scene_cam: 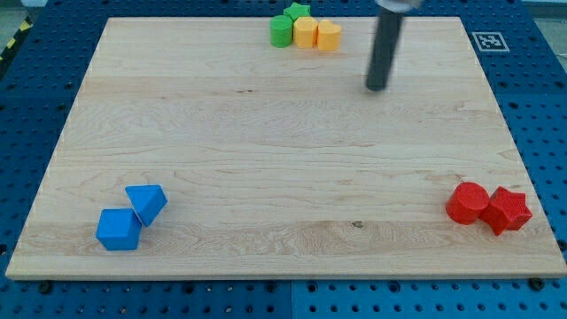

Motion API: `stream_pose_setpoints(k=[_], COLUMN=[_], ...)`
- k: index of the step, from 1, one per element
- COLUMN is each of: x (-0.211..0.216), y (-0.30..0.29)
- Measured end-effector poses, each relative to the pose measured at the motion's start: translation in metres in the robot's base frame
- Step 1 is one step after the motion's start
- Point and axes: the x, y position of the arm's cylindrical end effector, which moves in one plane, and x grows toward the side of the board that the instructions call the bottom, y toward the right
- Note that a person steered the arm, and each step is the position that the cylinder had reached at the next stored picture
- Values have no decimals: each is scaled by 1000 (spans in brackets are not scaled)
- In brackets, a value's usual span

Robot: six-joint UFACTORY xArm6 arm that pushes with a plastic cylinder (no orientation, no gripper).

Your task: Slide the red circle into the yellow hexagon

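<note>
The red circle [466,203] lies near the view's bottom right, touching a red star-like block [508,210] on its right. The yellow hexagon [329,35] sits at the view's top centre, in the middle of a tight cluster with another yellow block [306,33], a green round block [282,31] and a green star [297,11]. My tip [377,88] rests on the board to the lower right of the yellow hexagon and far above and left of the red circle. It touches no block.
A blue cube [119,229] and a blue triangular block [147,203] lie together at the view's bottom left. The wooden board [266,151] sits on a blue perforated table. A fiducial marker [488,40] sits at the top right.
</note>
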Motion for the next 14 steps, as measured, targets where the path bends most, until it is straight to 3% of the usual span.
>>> stream_pose_setpoints(k=[1, 3, 4, 5, 6, 7, 8, 10, 12, 13, 14], x=[59, 136, 201, 232, 211, 202, 201, 193, 152, 128, 142], y=[22, -6, -14, 49, 140, 161, 142, 30, -45, -55, -55])
